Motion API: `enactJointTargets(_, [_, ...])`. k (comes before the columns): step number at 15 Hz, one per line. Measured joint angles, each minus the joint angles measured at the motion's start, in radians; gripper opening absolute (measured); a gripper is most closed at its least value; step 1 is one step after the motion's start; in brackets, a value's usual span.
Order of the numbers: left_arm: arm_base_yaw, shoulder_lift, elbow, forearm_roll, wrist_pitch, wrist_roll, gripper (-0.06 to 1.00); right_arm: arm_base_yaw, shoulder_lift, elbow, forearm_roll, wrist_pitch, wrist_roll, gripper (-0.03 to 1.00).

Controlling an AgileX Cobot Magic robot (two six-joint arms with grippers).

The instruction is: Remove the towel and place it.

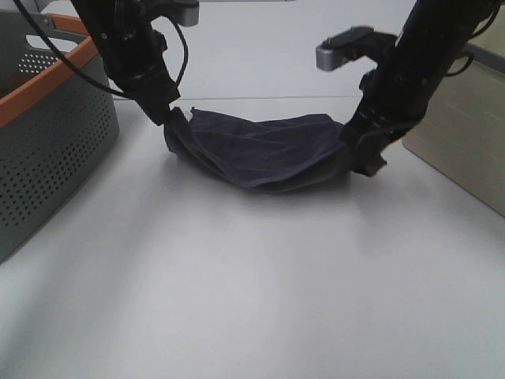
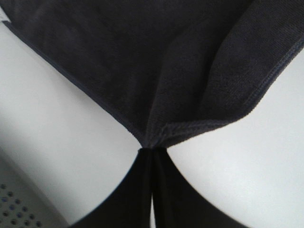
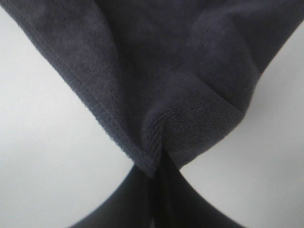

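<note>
The towel [image 1: 260,150], a dark navy-purple cloth with a stitched hem, hangs slack between my two grippers just over the white table [image 1: 237,292], its middle sagging down to the surface. My left gripper [image 1: 172,118] is shut on its left corner. My right gripper [image 1: 357,154] is shut on its right corner. In the left wrist view the towel [image 2: 156,61] fans out from the pinched corner at the closed left gripper [image 2: 152,151]. In the right wrist view the towel [image 3: 156,71] bunches where the right gripper [image 3: 159,166] clamps it.
A grey perforated basket [image 1: 39,150] with an orange rim stands at the left edge. A beige box stands at the right. White table stretches in front of the towel.
</note>
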Motion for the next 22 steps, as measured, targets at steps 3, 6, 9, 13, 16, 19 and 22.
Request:
enactJointTargets(3, [0.0, 0.002, 0.115, -0.052, 0.005, 0.01, 0.0, 0.0, 0.066, 0.043, 0.004, 0.176, 0.002, 0.0])
enactJointTargets(6, [-0.006, -0.02, 0.249, -0.06, 0.003, 0.025, 0.0, 0.0, 0.067, 0.051, 0.003, 0.263, 0.004, 0.0])
enactJointTargets(9, [-0.032, -0.077, 0.365, -0.073, 0.006, 0.037, 0.0, 0.0, 0.067, 0.051, -0.007, 0.269, 0.004, 0.0])
enactJointTargets(13, [-0.033, -0.132, 0.512, -0.058, 0.006, 0.04, 0.0, 0.0, 0.067, 0.128, 0.04, 0.27, 0.012, 0.0])
enactJointTargets(16, [-0.033, -0.156, 0.569, -0.028, 0.006, 0.04, 0.0, 0.0, 0.067, 0.186, 0.108, 0.27, 0.02, 0.0])
enactJointTargets(19, [-0.033, -0.156, 0.612, -0.026, 0.005, 0.04, 0.0, 0.0, 0.067, 0.25, 0.201, 0.268, 0.026, 0.0])
enactJointTargets(22, [-0.033, -0.156, 0.627, -0.026, 0.005, 0.04, 0.0, 0.0, 0.067, 0.284, 0.22, 0.268, 0.026, 0.05])
